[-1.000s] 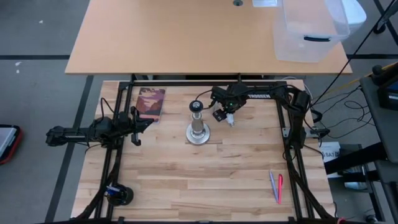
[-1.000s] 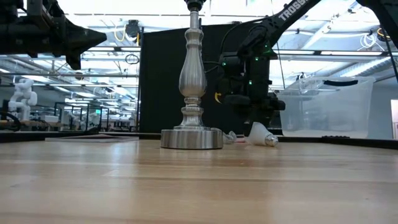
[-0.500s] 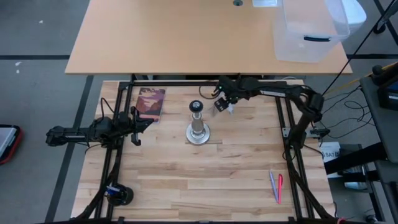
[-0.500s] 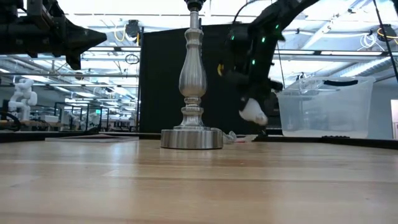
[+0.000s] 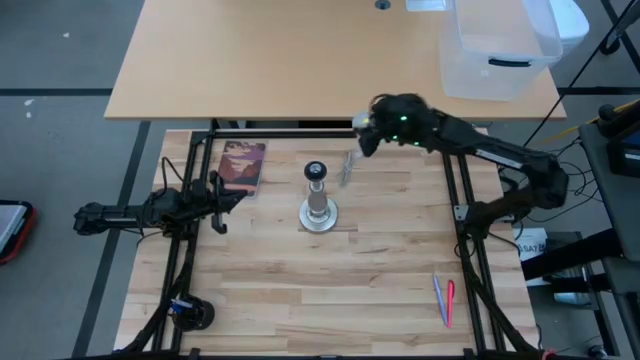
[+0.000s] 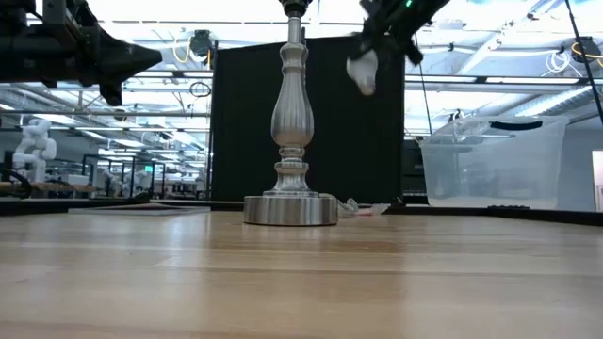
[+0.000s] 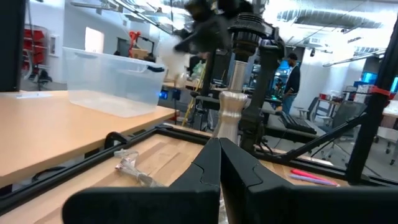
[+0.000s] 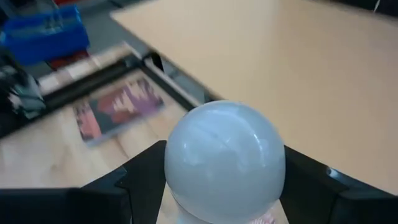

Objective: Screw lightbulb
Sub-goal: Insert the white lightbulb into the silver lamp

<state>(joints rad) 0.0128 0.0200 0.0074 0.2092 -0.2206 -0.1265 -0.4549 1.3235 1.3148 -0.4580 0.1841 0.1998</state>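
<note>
Right gripper (image 8: 221, 186) grips the lightbulb (image 8: 225, 160) above table (image 5: 330, 280).

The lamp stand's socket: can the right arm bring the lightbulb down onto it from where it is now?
Probably yes. The right gripper holds the lightbulb high beside the lamp stand, and nothing shows above the socket; the left gripper waits well aside.

Overhead and table-level cameras share the lamp stand (image 5: 318, 200); wrist cameras look close past their fingers.
</note>
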